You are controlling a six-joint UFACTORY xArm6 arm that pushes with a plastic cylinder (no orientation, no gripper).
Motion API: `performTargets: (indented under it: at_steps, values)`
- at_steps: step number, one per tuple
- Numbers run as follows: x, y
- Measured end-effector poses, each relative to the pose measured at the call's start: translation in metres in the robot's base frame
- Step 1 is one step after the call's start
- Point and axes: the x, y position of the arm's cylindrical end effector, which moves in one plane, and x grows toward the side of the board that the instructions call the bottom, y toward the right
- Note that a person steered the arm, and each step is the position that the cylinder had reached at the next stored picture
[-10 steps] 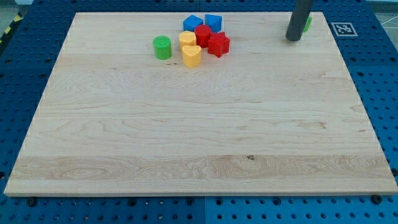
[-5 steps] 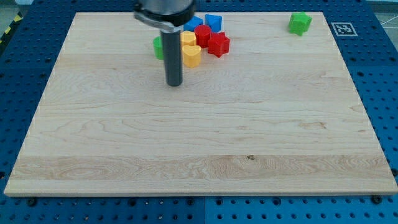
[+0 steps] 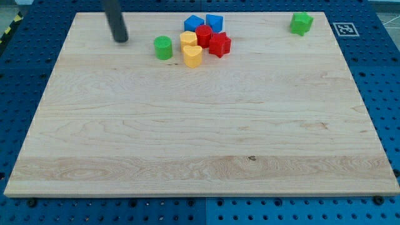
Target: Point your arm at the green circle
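Pale wooden board [image 3: 200, 125] with visible grain lines and one small dark knot low in the middle, sitting on a blue perforated metal base [image 3: 25, 75]. Black-and-white square marker [image 3: 345, 29] off the board's upper right corner.

Green circle [image 3: 163, 47], really a short smooth cylinder, standing upright near the view's top, left of centre. Just to its right, a tight little cluster with no visible gaps: yellow block [image 3: 188, 40] with faceted sides, yellow heart-shaped block [image 3: 193, 56] right below it, red block [image 3: 204, 34], red star-shaped block [image 3: 219, 44], and two blue blocks behind, one pointed on top [image 3: 193, 24], one more cube-like [image 3: 214, 22]. All matte plastic-looking. Lone green block [image 3: 301, 23], star-ish outline, way off at the top right corner, well apart from everything.

Dark straight rod coming down from the top edge, my tip [image 3: 121, 40] on the board left of the green circle, near but not touching, clear wood between. No pincer on this rig, so nothing to call apart or together. No containers anywhere either, just loose blocks on flat wood.
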Motion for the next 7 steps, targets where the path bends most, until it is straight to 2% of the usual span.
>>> performTargets:
  at_steps: [4,7]
  values:
    - [-0.006,0.022]
    - [0.037,0.068]
